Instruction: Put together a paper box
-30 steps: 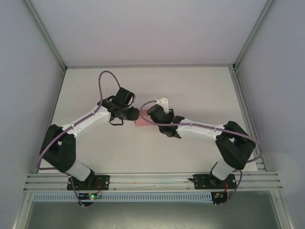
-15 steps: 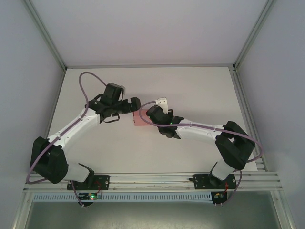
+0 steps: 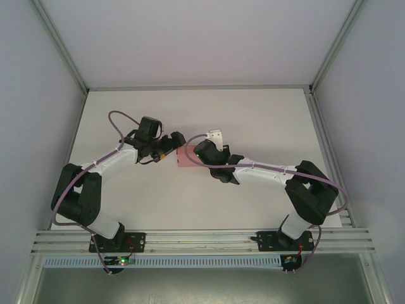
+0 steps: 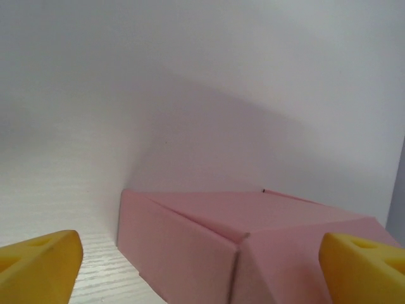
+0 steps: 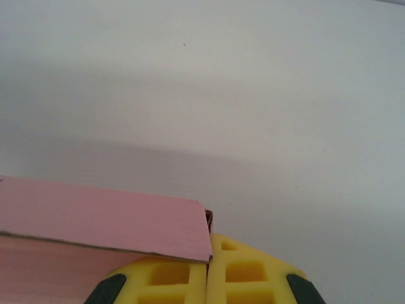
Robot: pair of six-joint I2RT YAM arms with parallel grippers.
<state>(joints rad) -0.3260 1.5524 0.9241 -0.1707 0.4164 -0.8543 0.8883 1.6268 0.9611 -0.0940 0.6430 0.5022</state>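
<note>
Right now the pink paper box (image 3: 185, 159) sits folded near the middle of the white table (image 3: 253, 120), between the two arms. The right gripper (image 5: 207, 278) is pinched tight on its corner edge. The left gripper (image 4: 202, 269) hangs just beside the box, fingers (image 4: 38, 266) spread wide apart.

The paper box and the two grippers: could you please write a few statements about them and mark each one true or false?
1. The left gripper has its fingers spread wide apart. True.
2. The paper box is a flat, unfolded sheet. False: it is folded up, with standing walls.
3. The right gripper is closed on an edge of the box. True.
4. The box sits at the far right corner of the table. False: it is near the table's middle, between the two grippers.
</note>
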